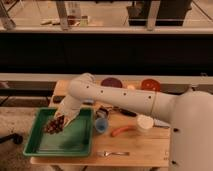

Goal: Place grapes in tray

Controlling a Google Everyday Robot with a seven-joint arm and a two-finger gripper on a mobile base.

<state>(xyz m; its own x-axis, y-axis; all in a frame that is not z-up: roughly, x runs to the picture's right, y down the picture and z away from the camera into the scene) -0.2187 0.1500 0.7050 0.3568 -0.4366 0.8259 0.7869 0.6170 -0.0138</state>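
A dark bunch of grapes [54,125] is held in my gripper above the upper left part of the green tray [45,146] on the wooden table. My gripper [61,120] is at the end of the white arm, which reaches in from the right. It hangs right over the grapes, inside the tray's outline. The gripper holds the bunch, and part of the bunch is hidden under it.
A blue cup [101,125] stands just right of the tray. An orange carrot-like piece [122,131], a white round container [145,123] and a fork [113,153] lie on the table [145,150]. A dark plate [111,82] and a red plate [151,85] are at the back.
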